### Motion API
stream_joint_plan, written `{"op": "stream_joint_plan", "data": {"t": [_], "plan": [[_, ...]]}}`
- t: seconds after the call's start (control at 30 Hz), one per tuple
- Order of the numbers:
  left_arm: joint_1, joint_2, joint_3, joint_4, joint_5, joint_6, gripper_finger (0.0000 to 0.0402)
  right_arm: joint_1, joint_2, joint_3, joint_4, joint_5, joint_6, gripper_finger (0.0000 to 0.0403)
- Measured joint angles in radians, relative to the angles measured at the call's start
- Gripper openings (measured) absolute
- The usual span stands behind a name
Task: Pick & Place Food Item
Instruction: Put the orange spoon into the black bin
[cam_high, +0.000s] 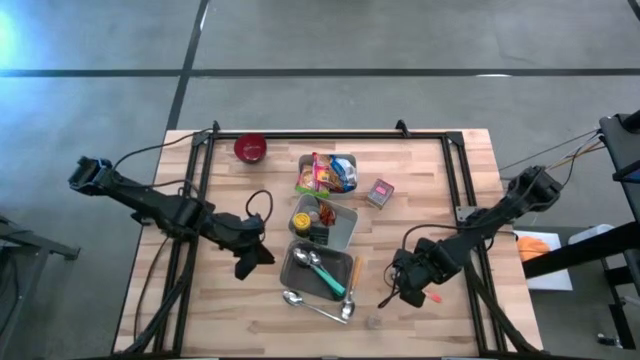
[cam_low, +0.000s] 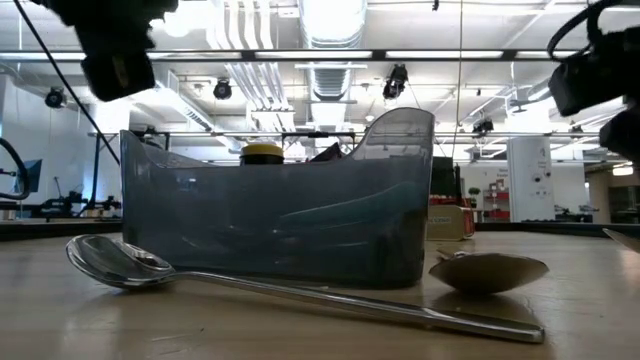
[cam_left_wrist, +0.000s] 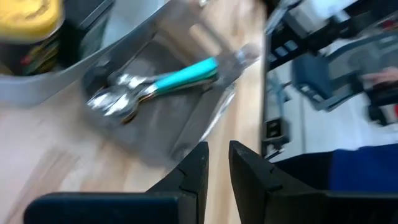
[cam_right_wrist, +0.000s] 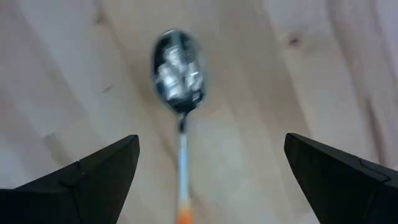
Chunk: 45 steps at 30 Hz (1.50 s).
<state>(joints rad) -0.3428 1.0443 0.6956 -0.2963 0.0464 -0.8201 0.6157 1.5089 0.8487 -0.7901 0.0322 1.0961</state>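
- Step in hand, as I judge it: the approach before the pick. No food is gripped yet.
- The right gripper (cam_high: 410, 283) hangs low at about 4 o'clock from the middle of the pale wooden table (cam_high: 430, 180). Its claw is spread wide and holds nothing.
- Under this claw lies a shiny metal spoon with a thin shaft and an orange handle end (cam_right_wrist: 178, 68), flat on the wood. It is cutlery, not food.
- The left gripper (cam_left_wrist: 218, 149) is at about 8 o'clock, just beside the lower grey plastic tray (cam_high: 287, 275). Its fingers are almost pressed together, with only a slit between them and nothing in it.
- The food: a heap of bright, crinkled snack packets (cam_high: 325, 173) lies at 12 o'clock, and a small printed cardboard box (cam_high: 380, 192) at 1 o'clock.
- A jar with a round yellow lid (cam_high: 303, 218) stands in the upper grey tray (cam_high: 350, 225), near the centre.
- Which of these is the wanted item I cannot tell.
- The next move calls for lifting clear of the spoon and going toward 12 o'clock — then closing softly, since the packets look thin and slippery.
- The lower tray holds smooth steel spoons with a teal handle (cam_left_wrist: 186, 74).
- A round red bowl (cam_high: 250, 148) stands at 11 o'clock.
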Motion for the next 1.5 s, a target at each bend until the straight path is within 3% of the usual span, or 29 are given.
{"op": "stream_joint_plan", "data": {"t": [0.23,0.6,1.2,1.5], "plan": [[0.0,0.0,0.0,0.083,0.006,-0.021,0.0067,-0.008,0.0,-0.08,0.152,0.016,-0.031,0.0399],[0.0,0.0,0.0,0.083,0.005,-0.026,0.0067,-0.005,0.005,-0.103,0.172,0.05,-0.064,0.0385],[0.005,0.0,0.0,0.056,-0.002,-0.026,0.0067,0.036,0.108,-0.098,0.173,0.065,-0.075,0.0166],[0.005,0.0,0.0,0.052,-0.006,-0.026,0.0067,0.036,0.079,-0.096,0.175,0.048,-0.072,0.0019]]}}
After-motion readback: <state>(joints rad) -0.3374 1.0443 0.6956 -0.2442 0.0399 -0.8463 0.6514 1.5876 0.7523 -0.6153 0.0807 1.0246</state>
